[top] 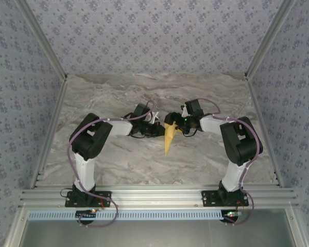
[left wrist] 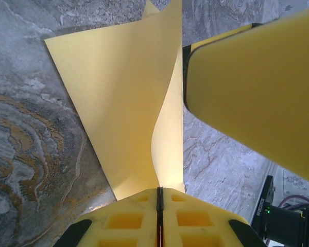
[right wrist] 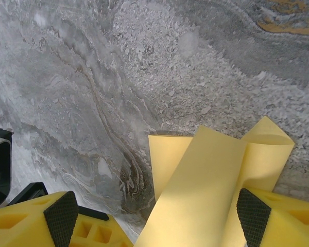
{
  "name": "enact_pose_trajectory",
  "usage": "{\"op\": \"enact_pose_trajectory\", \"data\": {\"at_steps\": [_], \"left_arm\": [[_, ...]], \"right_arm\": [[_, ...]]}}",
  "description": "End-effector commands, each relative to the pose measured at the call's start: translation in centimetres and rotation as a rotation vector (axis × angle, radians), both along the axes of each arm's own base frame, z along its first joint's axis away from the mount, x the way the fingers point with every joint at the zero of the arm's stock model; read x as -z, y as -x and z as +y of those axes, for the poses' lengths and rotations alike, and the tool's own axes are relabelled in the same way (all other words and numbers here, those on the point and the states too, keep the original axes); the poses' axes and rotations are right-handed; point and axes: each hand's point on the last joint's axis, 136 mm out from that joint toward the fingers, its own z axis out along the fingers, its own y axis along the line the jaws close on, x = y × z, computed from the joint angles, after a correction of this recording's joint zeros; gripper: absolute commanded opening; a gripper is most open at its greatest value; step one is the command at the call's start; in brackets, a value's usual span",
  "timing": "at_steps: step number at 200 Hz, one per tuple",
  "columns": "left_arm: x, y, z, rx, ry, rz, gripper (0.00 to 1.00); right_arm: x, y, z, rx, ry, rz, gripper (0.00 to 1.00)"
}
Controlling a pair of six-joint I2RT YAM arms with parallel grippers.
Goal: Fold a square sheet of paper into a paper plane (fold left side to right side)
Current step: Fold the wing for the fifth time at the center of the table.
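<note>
Spotter: Paper plane (top: 169,138) first. From above you see it as a narrow yellow-orange wedge on the marbled surface (top: 118,159), about midway across. Its sharp tip points toward the arm bases and its wide end sits between your two grippers.

Checker: And your left gripper (left wrist: 159,198)?

Spotter: Closed. On its wrist camera the two yellow fingers meet along a thin dark seam. A curled flap of the paper runs straight down into that seam, so you have the paper pinched there. One layer lies flat on the surface to the left of the flap, while the flap itself stands up and bows.

Checker: What is the big yellow block on the right of that view?

Spotter: A finger (left wrist: 257,87) of your right gripper (right wrist: 157,221), just beside the raised flap. Whether it touches the paper I cannot tell.

Checker: Is the right one gripping?

Spotter: No, its jaws stand wide apart. On its own camera the black pads (right wrist: 62,218) sit near the two bottom corners. The paper rises between them, closer to the pad on the right of the view. You can see overlapping layers there, one rolled over at the top.

Checker: Arms?

Spotter: Both reach in from the near edge, elbows out, with the wrists meeting at the paper's wide end.
</note>
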Motion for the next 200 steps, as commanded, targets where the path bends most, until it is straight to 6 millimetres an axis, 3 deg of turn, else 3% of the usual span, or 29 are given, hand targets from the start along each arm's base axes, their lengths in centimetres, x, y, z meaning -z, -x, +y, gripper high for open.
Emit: {"op": "enact_pose_trajectory", "data": {"at_steps": [1,157,174,200], "left_arm": [[0.4,0.1,-0.6,0.038,0.006,-0.006,0.08],[1.7,-0.6,-0.1,0.014,-0.009,-0.009,0.08],[2.0,-0.5,-0.1,0.016,-0.015,-0.006,0.08],[2.5,-0.3,0.1,0.013,-0.029,0.004,0.08]], "right_arm": [[1.7,1.6,0.1,-0.025,0.038,0.077,0.85],[2.3,2.5,0.1,-0.033,0.054,0.099,0.86],[1.7,2.2,0.1,-0.027,0.033,0.08,0.85],[-1.1,1.1,-0.6,-0.003,-0.013,0.004,0.86]]}}
